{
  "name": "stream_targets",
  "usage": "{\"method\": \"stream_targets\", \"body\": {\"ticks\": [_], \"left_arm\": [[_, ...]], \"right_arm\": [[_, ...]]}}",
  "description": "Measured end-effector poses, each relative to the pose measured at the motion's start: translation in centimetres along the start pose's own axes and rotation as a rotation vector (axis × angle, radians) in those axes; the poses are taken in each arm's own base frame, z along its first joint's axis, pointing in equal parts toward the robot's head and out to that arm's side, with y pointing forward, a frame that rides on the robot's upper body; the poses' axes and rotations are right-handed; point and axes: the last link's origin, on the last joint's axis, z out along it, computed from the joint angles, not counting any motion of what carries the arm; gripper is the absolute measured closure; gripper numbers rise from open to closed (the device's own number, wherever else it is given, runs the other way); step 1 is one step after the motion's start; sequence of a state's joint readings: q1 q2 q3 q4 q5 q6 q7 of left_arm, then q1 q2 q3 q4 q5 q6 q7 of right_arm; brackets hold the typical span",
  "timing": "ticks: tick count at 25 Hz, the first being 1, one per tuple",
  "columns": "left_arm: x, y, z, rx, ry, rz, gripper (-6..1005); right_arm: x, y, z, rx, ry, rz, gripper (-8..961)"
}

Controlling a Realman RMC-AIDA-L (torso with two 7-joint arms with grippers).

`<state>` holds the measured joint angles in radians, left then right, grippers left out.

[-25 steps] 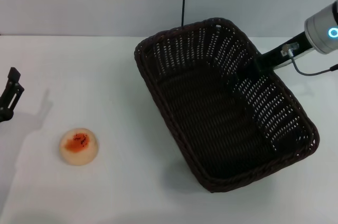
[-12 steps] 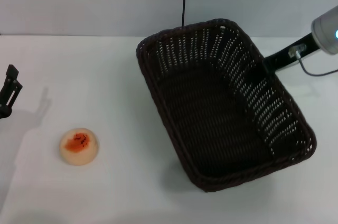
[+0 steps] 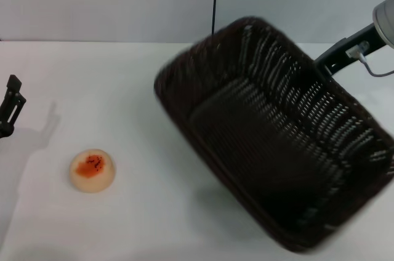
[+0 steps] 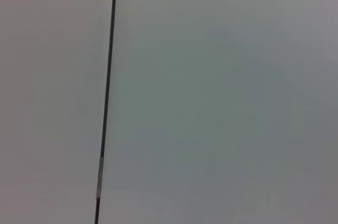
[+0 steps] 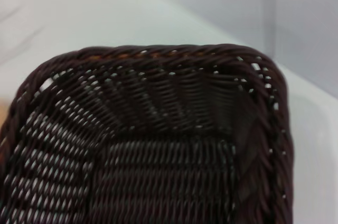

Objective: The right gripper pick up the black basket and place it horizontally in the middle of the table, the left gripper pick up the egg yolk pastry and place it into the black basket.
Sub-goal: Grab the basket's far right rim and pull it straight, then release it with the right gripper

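the table [image 3: 123, 76] carries the black basket [image 3: 271, 132], tilted and lifted on its right side, the right gripper [image 3: 326, 61] grasping its far rim; it could slip. the left gripper [image 3: 11, 106] waits at left, fingers unclear. the egg yolk pastry [image 3: 92, 170] sits front-left

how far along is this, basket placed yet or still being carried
Not placed yet. The right gripper is at the black basket's far rim, and the basket looks lifted and tilted over the right side of the table, lying diagonally. The egg yolk pastry sits untouched on the table; the left gripper waits at the left edge. Left: setting the basket down mid-table, then the pastry.
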<state>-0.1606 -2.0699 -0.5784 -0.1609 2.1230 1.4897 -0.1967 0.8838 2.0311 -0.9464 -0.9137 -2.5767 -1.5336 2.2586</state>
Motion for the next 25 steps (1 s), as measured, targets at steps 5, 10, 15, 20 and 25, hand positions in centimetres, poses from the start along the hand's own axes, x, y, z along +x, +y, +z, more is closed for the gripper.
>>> {"method": "stream_targets", "body": {"ticks": [5, 10, 15, 20, 25], "left_arm": [[0.0, 0.0, 0.0, -0.001, 0.003, -0.002, 244], [0.0, 0.2, -0.3, -0.012, 0.003, -0.002, 249], [-0.2, 0.5, -1.1, -0.026, -0.009, -0.005, 253], [-0.1, 0.5, -2.2, -0.018, -0.002, -0.009, 257], [-0.1, 0.5, -3.0, -0.012, -0.001, -0.011, 261]], "right_arm": [[-1.3, 0.3, -2.3, 0.03, -0.017, -0.158, 801], [-2.2, 0.6, -3.3, 0.033, -0.027, -0.342, 804], [-2.9, 2.3, -1.7, -0.013, -0.009, -0.549, 804], [-3.7, 4.8, 0.0, -0.052, 0.027, -0.735, 805], [-4.6, 6.0, 1.2, -0.045, 0.037, -0.849, 806]]}}
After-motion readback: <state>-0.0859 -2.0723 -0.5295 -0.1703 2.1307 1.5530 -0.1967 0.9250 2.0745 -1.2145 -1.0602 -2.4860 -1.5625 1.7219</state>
